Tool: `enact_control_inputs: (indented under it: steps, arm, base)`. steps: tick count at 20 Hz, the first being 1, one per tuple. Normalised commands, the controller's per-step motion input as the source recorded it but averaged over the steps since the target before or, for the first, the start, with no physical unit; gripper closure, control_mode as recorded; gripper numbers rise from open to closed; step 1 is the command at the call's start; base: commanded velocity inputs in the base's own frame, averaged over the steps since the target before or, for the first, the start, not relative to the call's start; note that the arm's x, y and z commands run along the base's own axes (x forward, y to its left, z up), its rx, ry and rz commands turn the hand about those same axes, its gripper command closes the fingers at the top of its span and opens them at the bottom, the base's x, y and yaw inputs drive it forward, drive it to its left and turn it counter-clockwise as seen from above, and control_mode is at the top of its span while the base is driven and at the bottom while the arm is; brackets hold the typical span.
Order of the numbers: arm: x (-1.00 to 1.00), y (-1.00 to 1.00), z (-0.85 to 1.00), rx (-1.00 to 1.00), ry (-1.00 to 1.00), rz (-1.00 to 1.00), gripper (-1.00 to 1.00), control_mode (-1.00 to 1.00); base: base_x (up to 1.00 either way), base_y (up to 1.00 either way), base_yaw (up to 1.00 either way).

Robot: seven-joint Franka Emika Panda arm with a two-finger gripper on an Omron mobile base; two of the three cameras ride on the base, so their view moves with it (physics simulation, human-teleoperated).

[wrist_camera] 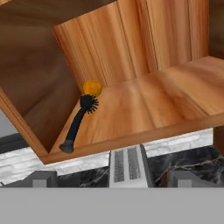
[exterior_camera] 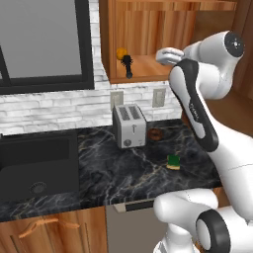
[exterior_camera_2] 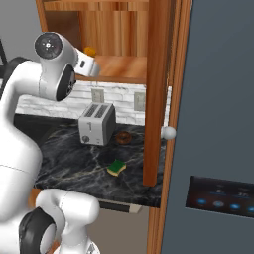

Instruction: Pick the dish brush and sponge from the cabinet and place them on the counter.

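Note:
The black dish brush [wrist_camera: 78, 122] lies on the left of the cabinet's shelf [wrist_camera: 153, 100], its head against a small orange ball [wrist_camera: 92, 87]. In the left base view the dish brush [exterior_camera: 127, 65] stands out dark at the shelf's left end. My gripper [wrist_camera: 113, 179] is open and empty, out in front of the shelf edge, to the right of the brush and apart from it. From the bases the gripper [exterior_camera: 160, 55] [exterior_camera_2: 93, 65] is level with the shelf. The green and yellow sponge [exterior_camera: 173, 161] [exterior_camera_2: 117, 167] lies on the black marble counter [exterior_camera: 123, 173], right of the toaster.
A silver toaster [exterior_camera: 129, 126] [exterior_camera_2: 97, 124] stands on the counter under the cabinet [exterior_camera: 148, 29], with a brown ring-shaped thing [exterior_camera: 155, 133] beside it. The black sink [exterior_camera: 34, 163] is at the left. The open cabinet door [exterior_camera_2: 156, 89] and a dark appliance front [exterior_camera_2: 218, 124] stand at the right.

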Motion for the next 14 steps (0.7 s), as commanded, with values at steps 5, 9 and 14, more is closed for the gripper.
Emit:
enact_control_inputs:
  steps: [5,9,14]
  arm:
    - [0.48,0.00,0.00,0.04,0.00,0.01,-1.00,-1.00]
    - [0.42,0.01,0.00,0.01,0.00,0.00,-1.00,-1.00]
    - [0.34,0.06,-0.08,0.00,0.00,0.00,-1.00,-1.00]
  base:
    - [0.00,0.00,0.00]
    - [0.00,0.00,0.00]
    - [0.00,0.00,0.00]
